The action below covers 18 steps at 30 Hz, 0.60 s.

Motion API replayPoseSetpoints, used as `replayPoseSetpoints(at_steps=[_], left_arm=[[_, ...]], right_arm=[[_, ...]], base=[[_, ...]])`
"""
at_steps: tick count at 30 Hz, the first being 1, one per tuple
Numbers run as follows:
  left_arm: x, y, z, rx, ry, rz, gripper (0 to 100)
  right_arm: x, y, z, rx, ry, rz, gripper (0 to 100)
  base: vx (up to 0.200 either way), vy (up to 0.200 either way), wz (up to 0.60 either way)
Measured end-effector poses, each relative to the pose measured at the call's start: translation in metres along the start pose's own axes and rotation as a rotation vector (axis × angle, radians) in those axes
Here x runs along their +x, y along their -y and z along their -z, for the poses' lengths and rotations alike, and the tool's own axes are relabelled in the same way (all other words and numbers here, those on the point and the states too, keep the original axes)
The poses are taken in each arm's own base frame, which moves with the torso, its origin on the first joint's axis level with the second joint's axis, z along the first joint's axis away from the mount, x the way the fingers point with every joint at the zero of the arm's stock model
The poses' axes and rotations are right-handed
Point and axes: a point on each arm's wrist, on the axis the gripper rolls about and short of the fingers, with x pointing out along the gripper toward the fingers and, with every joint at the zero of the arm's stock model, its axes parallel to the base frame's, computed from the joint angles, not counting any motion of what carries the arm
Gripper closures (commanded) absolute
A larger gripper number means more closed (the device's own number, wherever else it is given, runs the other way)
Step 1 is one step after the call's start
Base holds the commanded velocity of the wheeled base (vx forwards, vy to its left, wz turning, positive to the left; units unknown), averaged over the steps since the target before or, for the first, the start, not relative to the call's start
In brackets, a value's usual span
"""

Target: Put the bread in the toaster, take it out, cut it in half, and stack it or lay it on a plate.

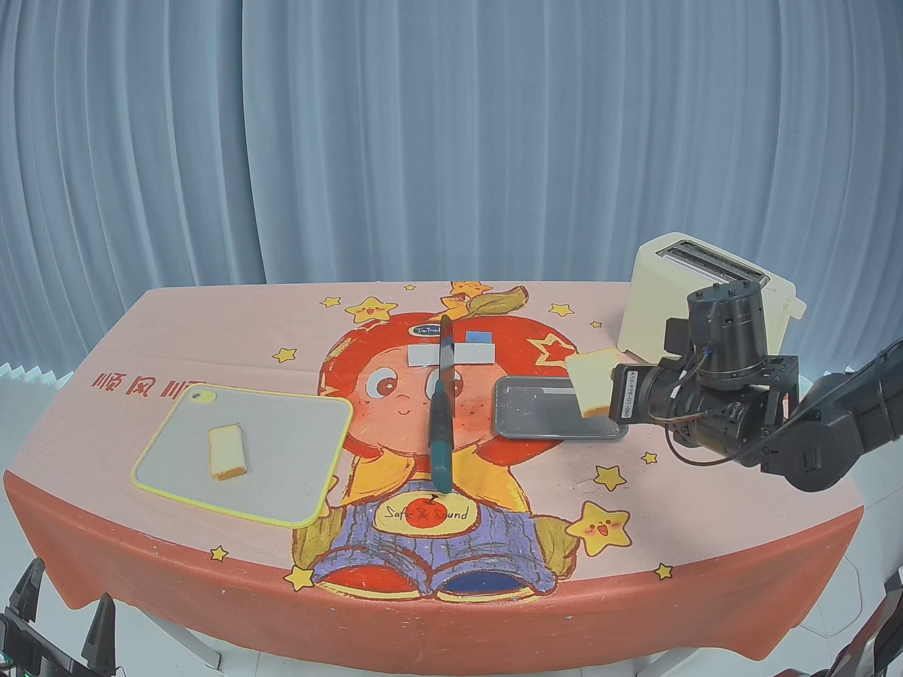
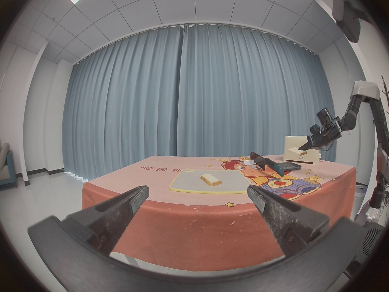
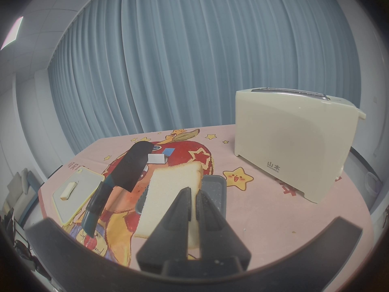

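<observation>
My right gripper [image 1: 609, 395] is shut on a slice of bread [image 1: 593, 380], holding it nearly flat above the right end of the grey metal tray [image 1: 536, 411]. In the right wrist view the bread slice [image 3: 170, 199] is clamped between the fingers [image 3: 178, 215]. The cream toaster [image 1: 701, 303] stands just behind that gripper at the table's back right. A smaller piece of bread [image 1: 228, 450] lies on the cutting board [image 1: 282, 463] at the left. A knife [image 1: 440, 406] with a teal handle rests on a small stand in the middle. My left gripper [image 2: 198, 203] hangs open off the table's left side.
The table carries a pink cartoon cloth, and its front edge [image 1: 433, 604] runs close to me. A blue curtain hangs behind the table. White and blue blocks [image 1: 466, 350] sit under the knife blade.
</observation>
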Motion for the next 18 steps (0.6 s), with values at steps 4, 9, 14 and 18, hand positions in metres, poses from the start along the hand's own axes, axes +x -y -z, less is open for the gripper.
replayPoseSetpoints(at_steps=[4,9,14,18], left_arm=[[0.000,0.000,0.000,0.000,0.000,0.000,0],[0.000,0.000,0.000,0.000,0.000,0.000,0],[0.000,0.000,0.000,0.000,0.000,0.000,0],[0.000,0.000,0.000,0.000,0.000,0.000,0]], right_arm=[[0.013,-0.002,0.000,0.001,-0.006,0.008,100],[0.028,-0.003,0.007,0.008,-0.028,0.021,100],[0.038,-0.003,0.012,0.037,-0.043,0.030,100],[0.045,-0.005,0.015,0.047,-0.051,0.033,100]], base=[[0.000,0.000,0.00],[0.000,0.000,0.00],[0.000,0.000,0.00],[0.000,0.000,0.00]])
